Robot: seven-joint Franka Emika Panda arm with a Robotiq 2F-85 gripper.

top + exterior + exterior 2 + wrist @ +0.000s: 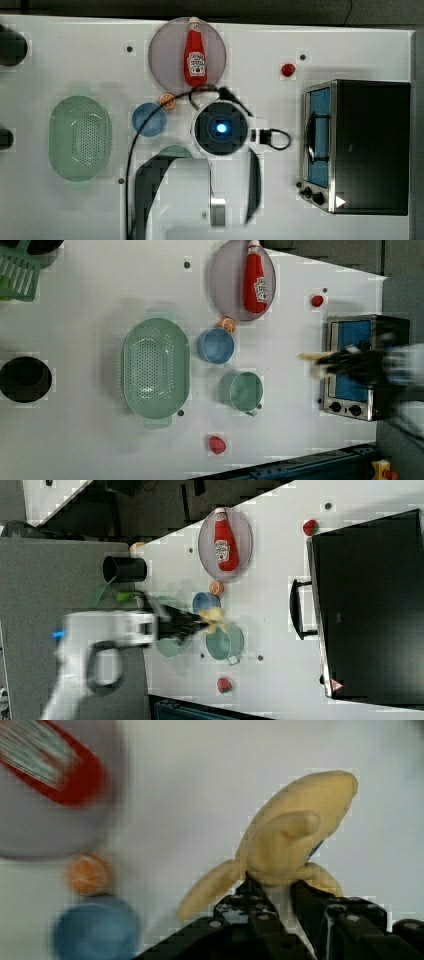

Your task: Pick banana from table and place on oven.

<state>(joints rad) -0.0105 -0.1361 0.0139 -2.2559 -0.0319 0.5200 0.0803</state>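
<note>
My gripper [277, 892] is shut on the pale-yellow banana [292, 832], whose cream lobes stick out beyond the black fingers. The banana hangs lifted above the white table [75, 210]. In the right view the arm reaches in from the right view's left and carries the banana [213, 616] over the blue bowl and green cup, well short of the oven [370, 605]. In the left view the gripper [327, 362] and the banana [311, 356] show blurred in front of the oven's [350, 325] glass door. In the top view the arm's wrist covers the banana; the oven [372, 145] stands at the top view's right.
A ketchup bottle [195, 52] lies on a grey plate [165, 55]. An orange slice [167, 101], a blue bowl [149, 120], a green cup [243, 390] and a green colander [80, 137] stand mid-table. Small red toys [287, 69] [217, 444] lie near the edges.
</note>
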